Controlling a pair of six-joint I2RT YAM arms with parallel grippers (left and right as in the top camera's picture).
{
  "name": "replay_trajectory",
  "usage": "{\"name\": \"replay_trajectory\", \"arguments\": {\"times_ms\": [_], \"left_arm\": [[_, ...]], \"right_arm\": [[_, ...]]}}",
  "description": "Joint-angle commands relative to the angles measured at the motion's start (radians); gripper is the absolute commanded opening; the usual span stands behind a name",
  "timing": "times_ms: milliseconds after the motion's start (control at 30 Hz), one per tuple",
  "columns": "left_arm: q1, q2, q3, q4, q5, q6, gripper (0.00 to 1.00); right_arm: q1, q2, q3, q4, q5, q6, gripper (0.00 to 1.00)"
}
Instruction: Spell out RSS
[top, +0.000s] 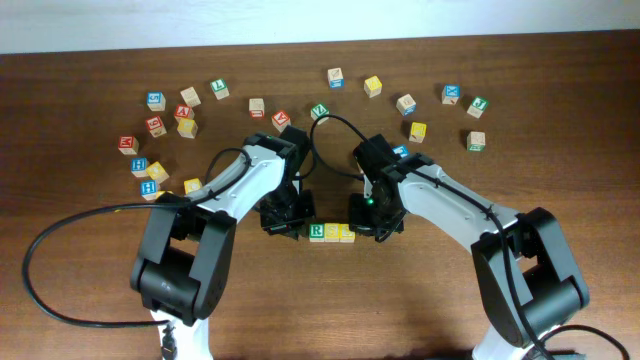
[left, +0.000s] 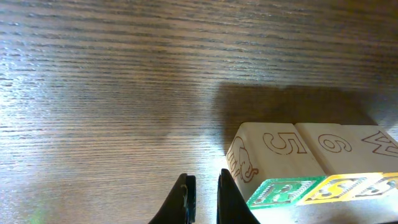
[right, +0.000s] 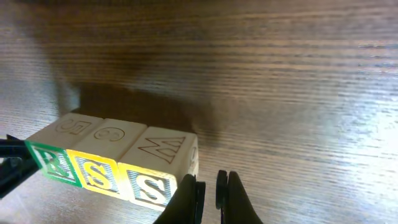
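Now, left gripper (left: 204, 182): fingers together, empty; R cube (left: 277, 191) just beside its tips.
Right gripper (right: 210, 182): closed on nothing; second S cube (right: 149, 186) just beside it, first S cube (right: 96, 174) beyond.
Handling: I judge these light, rigid wood with smooth faces; I'd pinch opposite flat sides.

One table (top: 60, 80) and two arms, a left arm (top: 235, 180) and a right arm (top: 450, 195). Three cubes stand in a row near the middle: one green R cube (top: 316, 232) and two yellow S cubes (top: 332, 232). About twenty-two loose cubes (top: 257, 106) lie farther off: eleven at left, five in the middle, six at right
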Motion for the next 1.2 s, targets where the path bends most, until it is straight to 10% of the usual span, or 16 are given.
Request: {"name": "replay_trajectory", "arguments": {"times_ms": [0,733,1167], "left_arm": [[-0.005,-0.004,-0.007,-0.002,0.019,-0.002,0.06],[-0.005,-0.004,-0.007,0.008,0.023,-0.002,0.08],[-0.004,-0.004,-0.007,0.002,-0.019,-0.002,0.11]], "right_arm": [[0.01,0.01,0.011,0.013,-0.021,-0.003,0.04],[0.009,0.01,0.011,0.031,-0.012,-0.01,0.05],[-0.004,0.01,0.011,0.005,0.032,-0.01,0.25]]}}
